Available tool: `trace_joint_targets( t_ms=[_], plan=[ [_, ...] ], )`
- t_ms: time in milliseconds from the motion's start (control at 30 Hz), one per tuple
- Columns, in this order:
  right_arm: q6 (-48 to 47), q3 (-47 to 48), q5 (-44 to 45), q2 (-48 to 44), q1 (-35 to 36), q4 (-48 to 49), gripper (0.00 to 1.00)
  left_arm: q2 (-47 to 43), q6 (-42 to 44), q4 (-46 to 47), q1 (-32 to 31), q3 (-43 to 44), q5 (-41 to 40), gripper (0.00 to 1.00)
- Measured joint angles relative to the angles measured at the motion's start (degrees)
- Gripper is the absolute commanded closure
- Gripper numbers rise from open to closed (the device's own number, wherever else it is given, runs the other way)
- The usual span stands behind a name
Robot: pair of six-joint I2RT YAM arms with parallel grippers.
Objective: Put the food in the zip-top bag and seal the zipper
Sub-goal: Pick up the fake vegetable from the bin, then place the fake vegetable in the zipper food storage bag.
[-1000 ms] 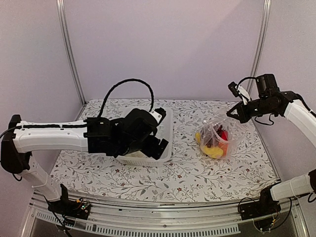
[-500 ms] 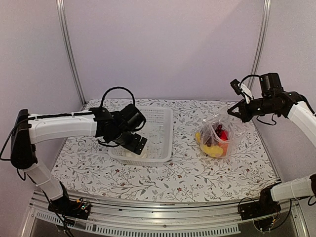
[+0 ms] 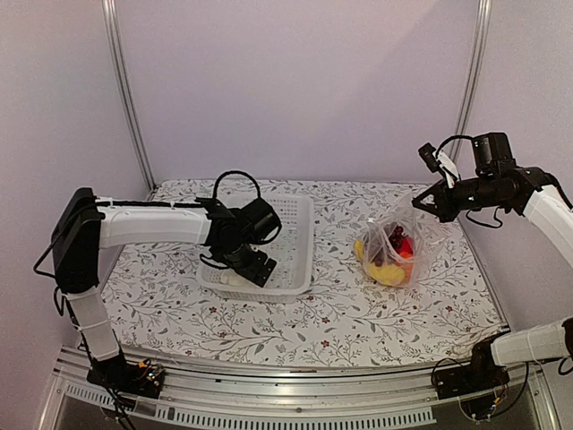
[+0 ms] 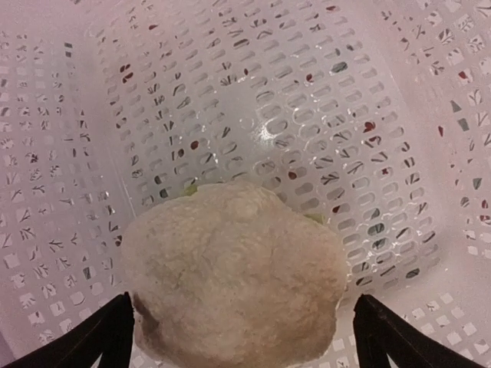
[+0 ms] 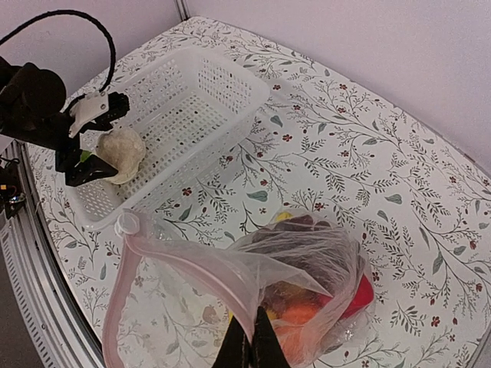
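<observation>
Soft, even, pinkish light; faint shadows.

L fingers (image 4: 96, 343) wide apart, R fingers (image 5: 265, 349) pinched.

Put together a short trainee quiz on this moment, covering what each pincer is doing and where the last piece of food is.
1. True or false: the cauliflower lies inside the bag.
2. Pick one. The right pincer is shut on: A the cauliflower; B the bag's mouth edge; C nothing.
3. Fill in: the left pincer stands ___, one finger on each side of the cauliflower.

Key: 1 false, it lies in the basket. 2 B. 3 open.
</observation>
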Motion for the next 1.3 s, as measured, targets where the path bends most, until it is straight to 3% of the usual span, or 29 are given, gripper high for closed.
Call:
trace_joint_targets(
  t_ms=[200, 267, 433, 567, 867, 1133, 1300],
  plan=[
    [-0.15, -0.09, -0.70, 0.00, 0.00, 0.00, 1.00, 4.96, 0.98, -1.25, 0.00, 3.06, -2.71, 0.02],
    [-0.24, -0.09, -0.94, 0.00, 0.00, -0.02, 1.00, 5.66, 1.33, -1.31, -0.02, 3.65, -3.39, 0.06],
    [-0.52, -0.13, -1.22, 0.00, 0.00, -0.02, 1.00, 5.81, 1.79, -1.49, 0.00, 4.07, -3.82, 0.28],
    [-0.57, -0.22, -1.22, 0.00, 0.00, -0.04, 1.00, 5.81, 2.47, -1.51, 0.20, 4.35, -2.89, 0.36],
    [-0.61, -0.22, -1.22, 0.00, 0.00, -0.33, 1.00, 4.00, 3.74, -0.70, 0.72, 6.03, 0.42, 0.43],
    [-1.36, 0.22, -1.22, -0.02, 0.07, -2.78, 1.00, -6.49, 6.05, 4.68, -0.31, 8.22, 2.05, 0.44],
    [-2.27, 1.07, -1.22, -0.26, 0.59, -4.83, 1.00, -12.39, 9.84, 11.28, -5.07, 9.57, 2.56, 0.44]
  ],
)
